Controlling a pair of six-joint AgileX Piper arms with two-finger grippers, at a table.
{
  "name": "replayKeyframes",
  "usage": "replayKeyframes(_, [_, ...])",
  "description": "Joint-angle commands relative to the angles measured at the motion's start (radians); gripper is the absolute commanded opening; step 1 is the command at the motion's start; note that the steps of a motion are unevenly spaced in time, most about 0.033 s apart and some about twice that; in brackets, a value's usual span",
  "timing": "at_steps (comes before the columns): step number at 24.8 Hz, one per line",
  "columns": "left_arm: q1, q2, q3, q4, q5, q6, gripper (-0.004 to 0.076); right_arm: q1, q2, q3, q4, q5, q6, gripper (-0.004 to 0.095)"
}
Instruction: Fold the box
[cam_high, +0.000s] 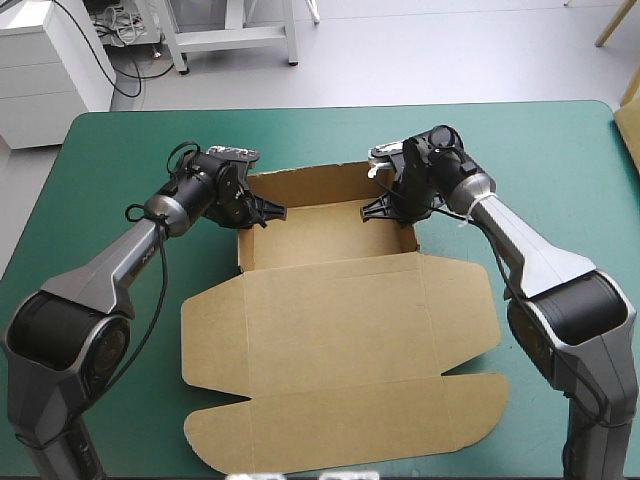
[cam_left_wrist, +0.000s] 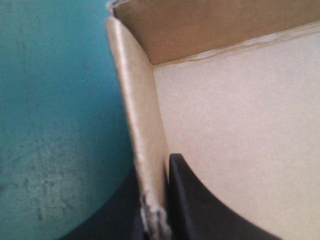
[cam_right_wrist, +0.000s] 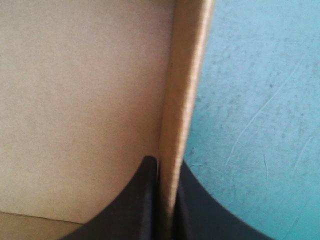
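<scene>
The brown box (cam_high: 330, 300) lies mid-table as an open tray with its lid flat toward the near edge. Its far wall and both side walls stand raised. My left gripper (cam_high: 262, 212) is shut on the box's left side wall (cam_left_wrist: 142, 125), one black finger inside the tray and one outside. My right gripper (cam_high: 385, 208) is shut on the box's right side wall (cam_right_wrist: 182, 100) in the same way. The tray floor (cam_left_wrist: 240, 130) fills the space beside the left gripper, and in the right wrist view the floor (cam_right_wrist: 80, 100) lies inward of the pinched wall.
The teal-green cover (cam_high: 120, 190) shows all round the box. The flat lid with its rounded flaps (cam_high: 350, 420) reaches close to the table's near edge. Both arms stretch from the near corners to the tray's far end.
</scene>
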Motion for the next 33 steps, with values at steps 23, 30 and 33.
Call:
replayKeyframes(23, [-0.017, -0.236, -0.407, 0.075, 0.357, 0.064, 0.0435, -0.005, -0.194, -0.296, -0.001, 0.030, -0.045, 0.0408])
replayKeyframes(30, [-0.017, -0.407, -0.407, -0.012, 0.357, 0.141, 0.0435, -0.005, -0.205, -0.296, 0.009, 0.030, -0.045, 0.0408])
replayKeyframes(33, [-0.017, -0.486, -0.395, -0.098, 0.357, 0.227, 0.0421, -0.005, -0.192, -0.294, 0.015, 0.030, -0.045, 0.0408])
